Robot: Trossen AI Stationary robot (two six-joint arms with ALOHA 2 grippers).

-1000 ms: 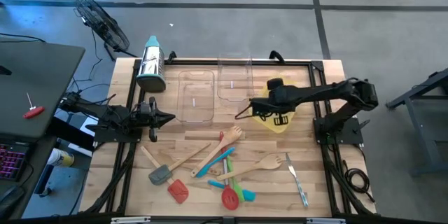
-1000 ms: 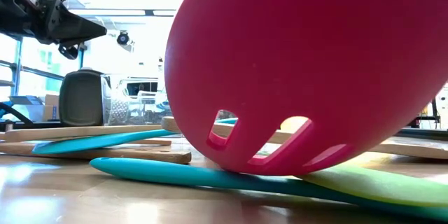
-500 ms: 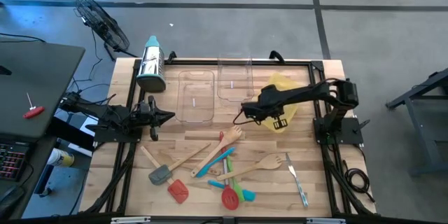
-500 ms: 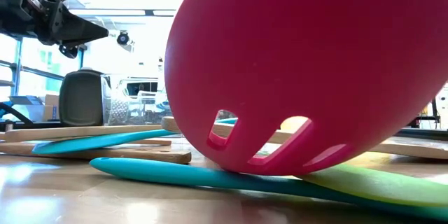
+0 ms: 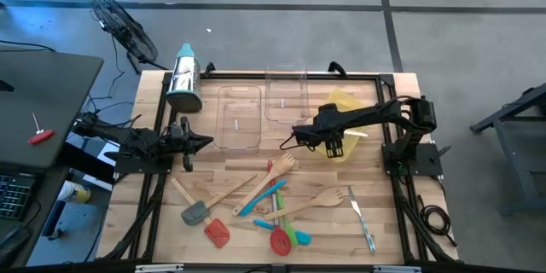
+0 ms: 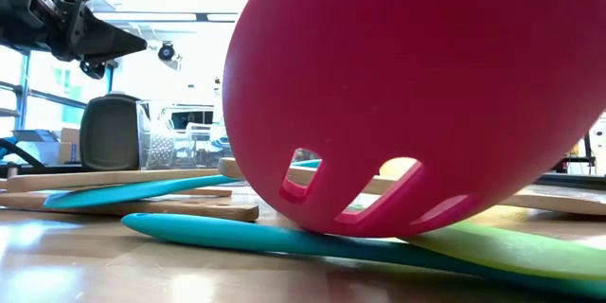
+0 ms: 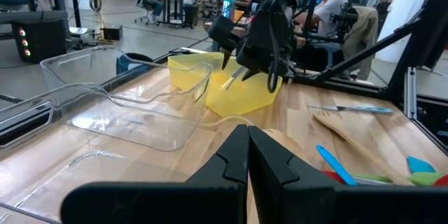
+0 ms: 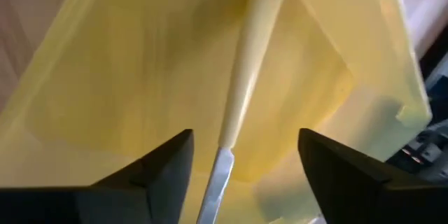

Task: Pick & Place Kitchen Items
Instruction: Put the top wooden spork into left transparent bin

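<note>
High view: the right gripper [image 5: 334,142] sits right of centre over the yellow tray [image 5: 345,102], with a pale-handled knife [image 5: 357,134] lying at the tray's near edge. The other utensils [image 5: 271,196] are scattered across the lower middle of the frame. The left gripper [image 5: 203,144] waits at centre left.

Low view: a red slotted spoon [image 6: 417,95] fills the frame, resting on teal and green handles.

Left wrist view: the left fingers [image 7: 246,155] are pressed shut, empty, at bottom centre; the right arm hangs over the tray at upper centre.

Right wrist view: the right fingers [image 8: 168,164] stand wide apart, gripping nothing; the knife lies loose between them, in the tray.

Risk, as I judge it: the knife lies near the rim, so a careless lift could snag its handle, flick it out or tip the light tray
</note>
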